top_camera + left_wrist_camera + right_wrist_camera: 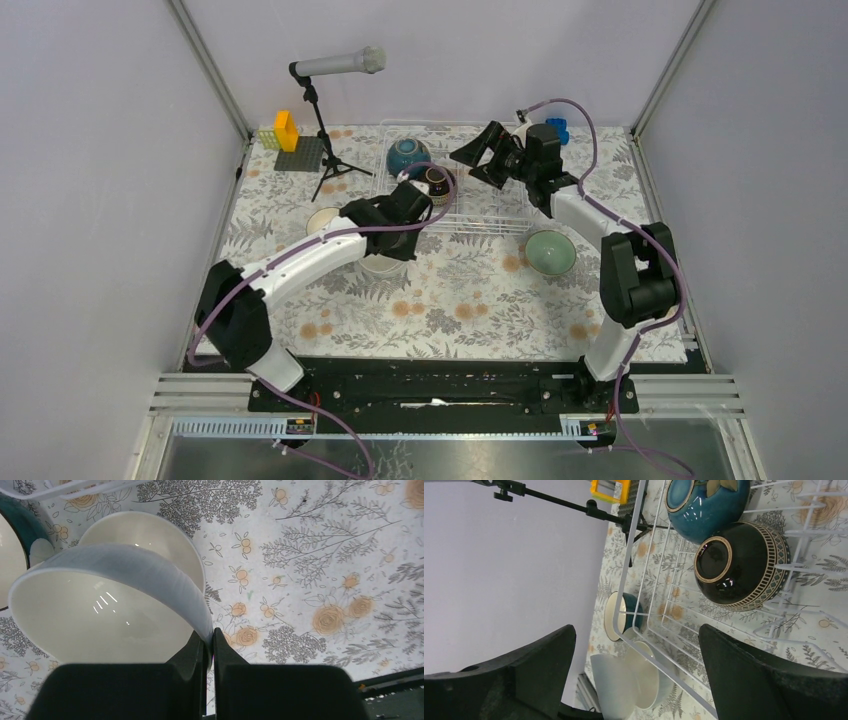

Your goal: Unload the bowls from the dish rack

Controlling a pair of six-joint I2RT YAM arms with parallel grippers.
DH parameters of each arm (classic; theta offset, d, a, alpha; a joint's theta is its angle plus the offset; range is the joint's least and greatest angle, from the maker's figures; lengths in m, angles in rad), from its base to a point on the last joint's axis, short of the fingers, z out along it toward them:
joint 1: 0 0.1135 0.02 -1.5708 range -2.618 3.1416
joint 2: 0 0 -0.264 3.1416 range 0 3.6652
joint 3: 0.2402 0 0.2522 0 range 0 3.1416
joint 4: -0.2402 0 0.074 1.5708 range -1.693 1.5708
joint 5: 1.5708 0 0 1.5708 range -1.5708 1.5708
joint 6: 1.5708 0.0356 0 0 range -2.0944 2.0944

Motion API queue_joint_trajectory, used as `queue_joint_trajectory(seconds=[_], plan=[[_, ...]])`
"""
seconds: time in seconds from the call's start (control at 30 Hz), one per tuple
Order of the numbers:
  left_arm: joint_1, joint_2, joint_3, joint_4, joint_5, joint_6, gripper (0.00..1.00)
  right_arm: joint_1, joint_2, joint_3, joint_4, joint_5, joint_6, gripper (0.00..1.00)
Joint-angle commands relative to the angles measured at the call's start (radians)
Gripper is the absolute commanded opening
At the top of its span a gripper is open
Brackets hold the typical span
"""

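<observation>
Bowls, unload tally: left in dish rack [490, 215]: teal bowl [706, 505], brown bowl [739, 565]. 3 out on cloth [450, 300]. 4th, white bowl [100, 610], rim pinched tight in left gripper [210, 642]. Right gripper [636, 645] wide open, empty.

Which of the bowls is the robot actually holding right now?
The white bowl, its rim pinched in the left gripper. The rest sit free, like the brown bowl in the dish rack.

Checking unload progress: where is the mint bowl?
Top view: the mint bowl sits on the table, right side, just off the rack's near-right corner.
</observation>
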Motion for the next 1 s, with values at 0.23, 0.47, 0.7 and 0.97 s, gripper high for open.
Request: queue_joint_trajectory(seconds=[0.23,0.47,0.7,0.97], plan=[[-0.002,0.107,0.074,0.046,-0.053,0.047,0.07,0.049,-0.082,0.089,-0.14,0.121,-0.195,1.0],[-0.001,0.162,0.102,0.014,-0.035,0.042,0.27,0.051,-0.087,0.094,-0.172,0.151,-0.227,1.0],[-0.001,0.16,0.106,0.006,-0.038,0.037,0.41,0.053,-0.058,0.106,-0.179,0.131,-0.242,1.0],[-0.002,0.132,0.094,0.004,-0.058,0.027,0.41,0.053,-0.056,0.116,-0.213,0.152,-0.271,1.0]])
